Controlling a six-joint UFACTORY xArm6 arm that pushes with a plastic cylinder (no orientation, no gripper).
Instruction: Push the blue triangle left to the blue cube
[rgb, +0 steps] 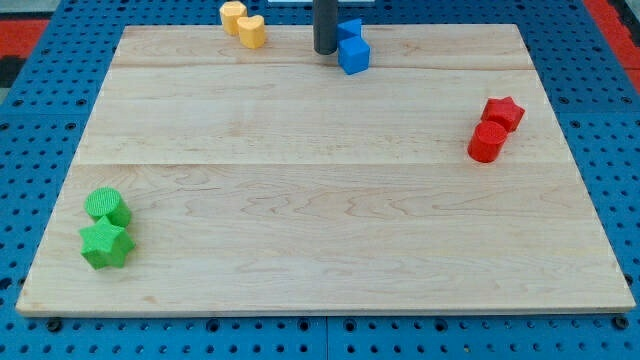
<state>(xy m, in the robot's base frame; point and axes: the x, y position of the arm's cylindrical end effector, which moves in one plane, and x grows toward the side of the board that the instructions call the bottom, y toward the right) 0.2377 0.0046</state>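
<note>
The blue cube (354, 55) sits near the view's top, a little right of centre. A second blue block, the blue triangle (349, 29), lies just above it and touches it; its shape is partly hidden by the rod. My tip (325, 51) is at the end of the dark rod, right beside the left side of the blue cube and just left of the triangle.
Two yellow blocks (243, 23) lie at the top edge, left of my tip. A red star (504, 113) and red cylinder (487, 143) sit at the right. A green cylinder (107, 207) and green star (105, 244) sit at the bottom left. The wooden board (320, 200) lies on a blue pegboard.
</note>
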